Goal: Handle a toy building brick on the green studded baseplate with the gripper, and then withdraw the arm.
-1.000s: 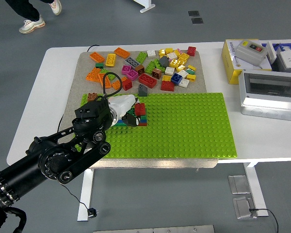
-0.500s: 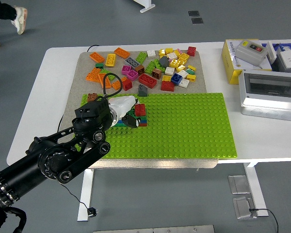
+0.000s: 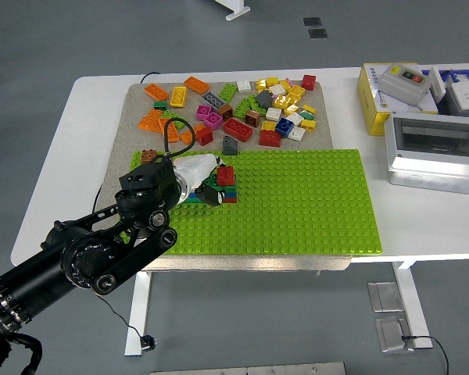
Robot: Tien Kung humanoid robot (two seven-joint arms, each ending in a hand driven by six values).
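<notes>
One black arm, the left, reaches in over one green baseplate (image 3: 297,203) on the white table (image 3: 86,141). The left hand (image 3: 199,176) has its fingers wide open beside one red brick (image 3: 227,175), which sits atop a small stack at the plate's far-left area. Several dozen loose bricks (image 3: 234,105) lie beyond. Three boxes (image 3: 434,148) stand right.

Black jointed left arm (image 3: 94,254), white-shelled hand (image 3: 194,173), looping black cable (image 3: 177,125).
</notes>
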